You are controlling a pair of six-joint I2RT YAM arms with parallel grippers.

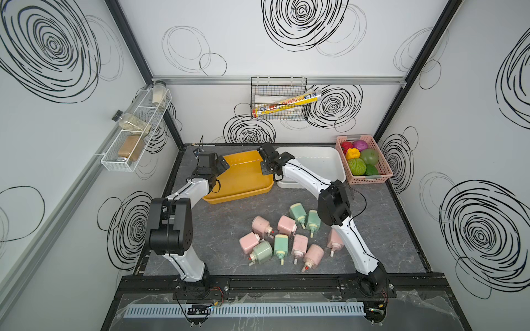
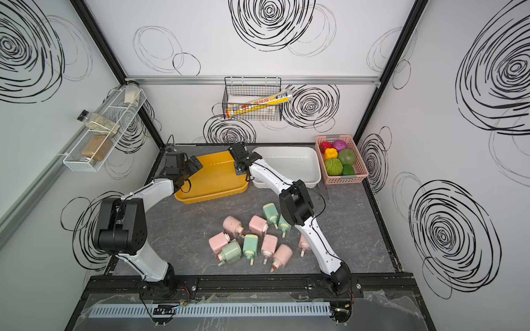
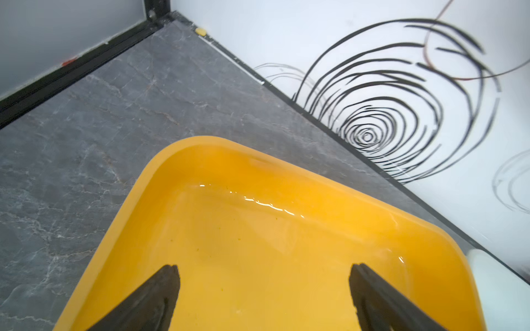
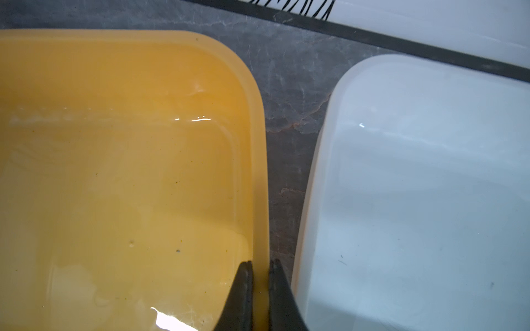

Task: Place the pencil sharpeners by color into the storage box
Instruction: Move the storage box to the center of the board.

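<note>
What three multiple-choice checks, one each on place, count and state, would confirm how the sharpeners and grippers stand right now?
1. Where are the pencil sharpeners?
A. In the yellow box
B. Loose on the table
C. In the left gripper

2. How many of them are green?
A. Two
B. Six
C. Four

3. The right gripper is:
A. Shut on the yellow box's rim
B. Open above the table
C. Shut on a sharpener

Key:
1 B: both top views show them clustered on the table, none shows in the yellow box, and the left gripper hangs open and empty.
2 C: four green lie among six pink.
3 A: the right wrist view shows the jaws pinching the yellow rim between them.
</note>
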